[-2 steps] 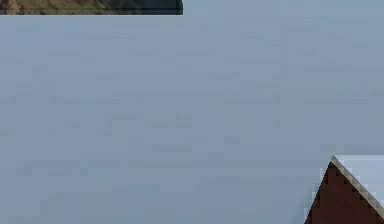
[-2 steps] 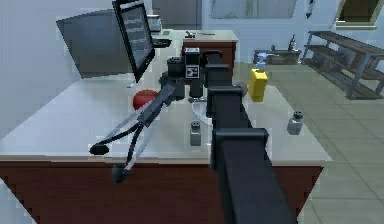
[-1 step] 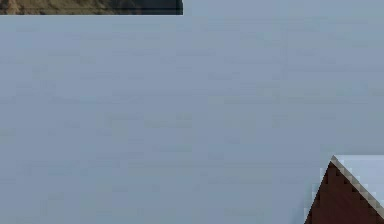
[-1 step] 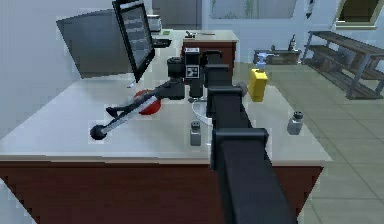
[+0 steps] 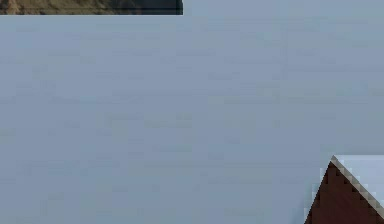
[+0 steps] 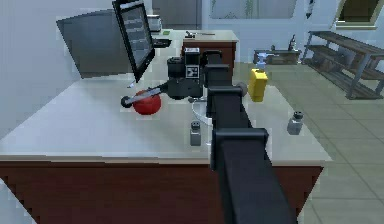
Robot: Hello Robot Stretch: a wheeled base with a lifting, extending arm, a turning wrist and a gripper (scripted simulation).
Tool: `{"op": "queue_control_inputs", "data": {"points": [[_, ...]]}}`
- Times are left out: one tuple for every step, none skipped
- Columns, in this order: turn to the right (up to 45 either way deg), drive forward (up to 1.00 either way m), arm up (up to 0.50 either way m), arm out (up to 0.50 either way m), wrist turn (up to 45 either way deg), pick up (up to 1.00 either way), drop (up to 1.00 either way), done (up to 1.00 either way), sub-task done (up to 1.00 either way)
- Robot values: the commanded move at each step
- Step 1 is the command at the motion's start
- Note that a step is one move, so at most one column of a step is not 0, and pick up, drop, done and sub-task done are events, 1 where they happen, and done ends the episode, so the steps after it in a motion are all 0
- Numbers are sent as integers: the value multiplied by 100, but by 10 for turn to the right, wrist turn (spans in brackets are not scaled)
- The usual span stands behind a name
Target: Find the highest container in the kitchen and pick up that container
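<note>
My arm point(image 6: 236, 150) reaches across the desk point(image 6: 70, 122), presumably to bring the end effector point(image 6: 133, 98) to the red rounded thing point(image 6: 150, 106) beside the laptop point(image 6: 105, 42), likely the sought container; whether it grips anything I cannot tell.

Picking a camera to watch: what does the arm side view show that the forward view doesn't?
Arm side view: the dark square arm, thin fingers, an open dark laptop, a red round object, a yellow boxy container, two small grey shakers. Forward view: a broad pale grey-blue surface, a dark strip top left. Both, probably: the white-topped, red-brown counter.
</note>
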Motion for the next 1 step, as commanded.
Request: {"op": "queue_control_inputs", "data": {"points": [[0,0,0,0,450,0,0,0,0]]}}
